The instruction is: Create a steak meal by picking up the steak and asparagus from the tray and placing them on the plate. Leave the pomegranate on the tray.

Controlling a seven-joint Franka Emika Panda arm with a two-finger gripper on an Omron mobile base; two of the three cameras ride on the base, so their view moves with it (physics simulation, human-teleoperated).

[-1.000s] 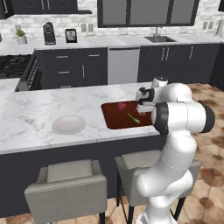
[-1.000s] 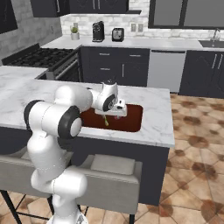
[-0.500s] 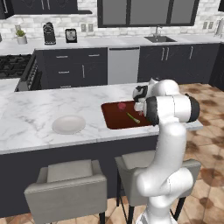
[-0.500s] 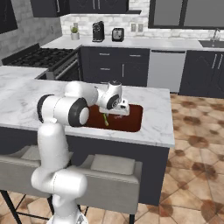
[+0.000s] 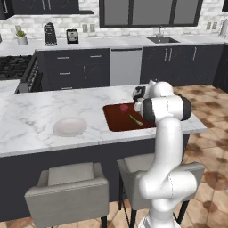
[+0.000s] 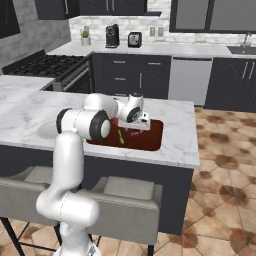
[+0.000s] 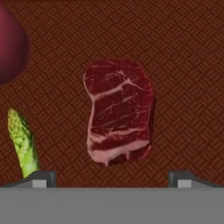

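In the left base view the arm's own white forearm is covering the right end of the tray [image 5: 116,122], and the steak [image 7: 119,111] is sitting hidden behind it there. In the hand view the pomegranate [image 7: 11,43] is running off the upper left corner as a dark crimson blur, and the asparagus [image 7: 22,144] is being cut off at the bottom, with its darker tip pointing up. The fingertips [image 7: 43,177] are showing as small dark stubs at the bottom edge.

The arm is folding tightly over the counter [image 5: 35,116], elbow raised, with the wrist turned down so the gripper [image 6: 134,125] is hanging straight above the tray. The gripper [image 7: 111,178] is standing wide open and holding nothing, with the steak lying flat on the tray below, between the lines of its two tips.

The steak is lying apart from the asparagus and the pomegranate, with bare woven tray surface all around it. The white plate [image 5: 70,126] is sitting well apart on the marble to the tray's left, with open counter between them.
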